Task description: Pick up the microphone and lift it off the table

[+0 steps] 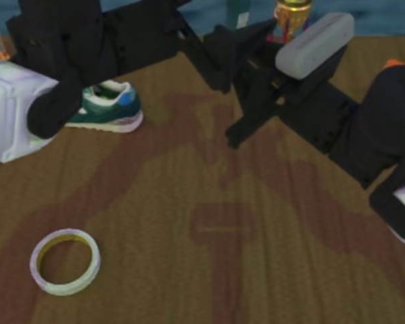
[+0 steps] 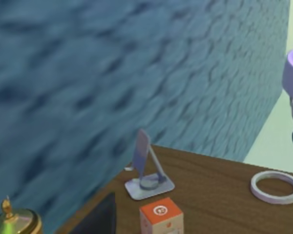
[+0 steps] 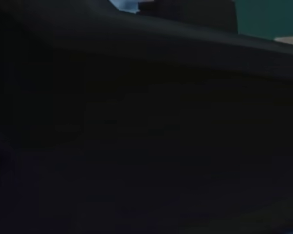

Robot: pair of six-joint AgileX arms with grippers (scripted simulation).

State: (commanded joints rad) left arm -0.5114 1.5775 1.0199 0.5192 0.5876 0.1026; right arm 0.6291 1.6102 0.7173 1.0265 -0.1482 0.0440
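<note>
Top view had both my arms crossed over the far middle of the worktop [image 1: 189, 270], so it was kinda messy to read. My left end effector [image 1: 246, 34] reached in from the left and ended up near the far edge. My right end effector [image 1: 235, 137] came in from the right and pointed left toward my left end effector. Honestly couldn't tell if either one's fingers were apart or together.

The mic [image 1: 239, 11] showed as a teal sliver at the far edge, just left of the trophy [image 1: 293, 13] and right behind my left end effector. Couldn't tell if it was touching the worktop or being gripped.

A sneaker [image 1: 111, 108] sat at far left beside the white part of my left arm, and a tape ring [image 1: 65, 262] lay well apart at near left.

Left wrist view looked at a blue wall [image 2: 136, 63], a phone stand [image 2: 146, 170] and an orange box [image 2: 161, 214]. Right wrist view was dark.
</note>
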